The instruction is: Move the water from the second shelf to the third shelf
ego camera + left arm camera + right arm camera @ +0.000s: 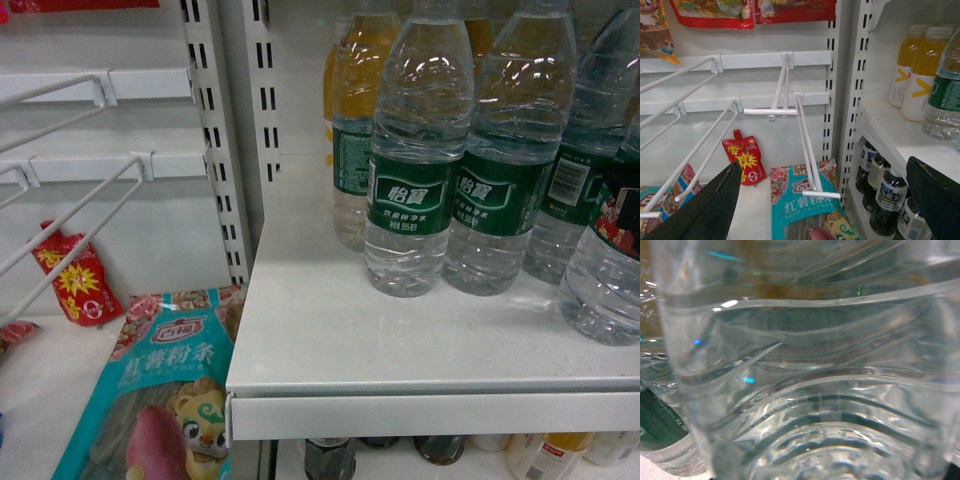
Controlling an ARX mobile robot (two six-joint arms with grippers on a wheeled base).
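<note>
Ribbed clear plastic filled the right wrist view, a water bottle [815, 390] pressed so close that the right gripper's state couldn't be told, while more green-labelled bottles [420, 160] stood on the glossy white shelf [400, 340] and the left gripper [830, 200] gaped wide, fingertips in view.

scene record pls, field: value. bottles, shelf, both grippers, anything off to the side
water: clear bottles, green labels, standing upright on white shelf
behind them: yellow drink bottles
shelf below: dark bottles
left gripper: open, empty, facing the white hooks
right gripper: partly in view; its camera is filled by a clear ribbed bottle, grasp can't be judged
left side: teal snack bag, red pouch
</note>
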